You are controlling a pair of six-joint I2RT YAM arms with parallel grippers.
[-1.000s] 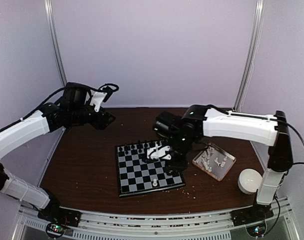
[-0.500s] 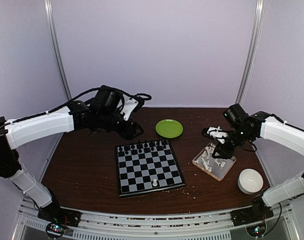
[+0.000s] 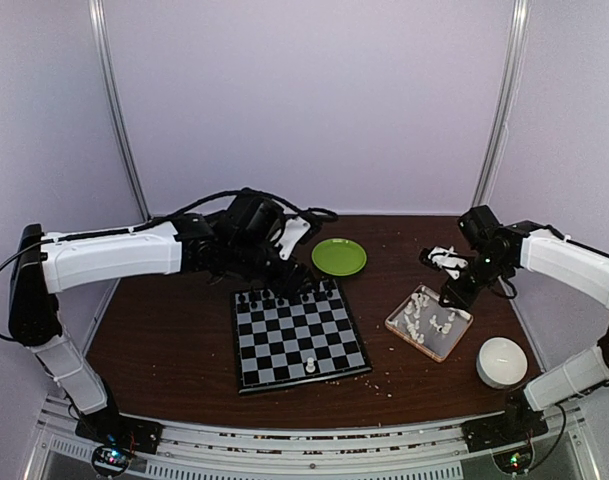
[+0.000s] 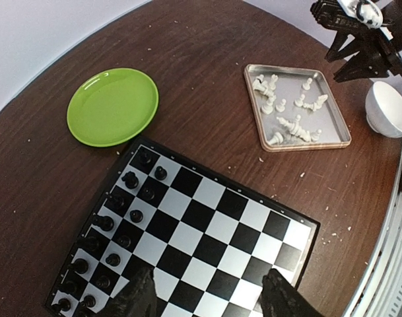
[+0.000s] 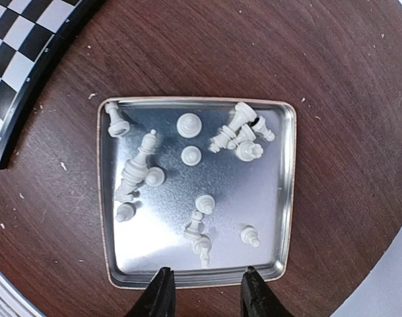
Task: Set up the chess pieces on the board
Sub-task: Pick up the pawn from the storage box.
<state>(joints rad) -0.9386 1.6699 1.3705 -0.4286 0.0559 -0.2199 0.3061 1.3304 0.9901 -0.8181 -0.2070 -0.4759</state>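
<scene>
Brown table (image 3: 174, 320), pale walls (image 3: 304, 100). Chess pieces (image 5: 191, 155) jumbled in tray (image 5: 161, 241) near board (image 4: 207, 231). Likely light, stiff, slippery: pinch at narrow neck. Right gripper (image 5: 207, 294) above tray, left gripper (image 4: 210, 300) above board, both jaws apart, empty.

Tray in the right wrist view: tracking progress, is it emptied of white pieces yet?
No, many chess pieces lie in the tray.

Left arm (image 3: 109, 255) and right arm (image 3: 574, 262): white shells, black joints, black cables; fingers (image 4: 138, 297) seemingly black.
</scene>
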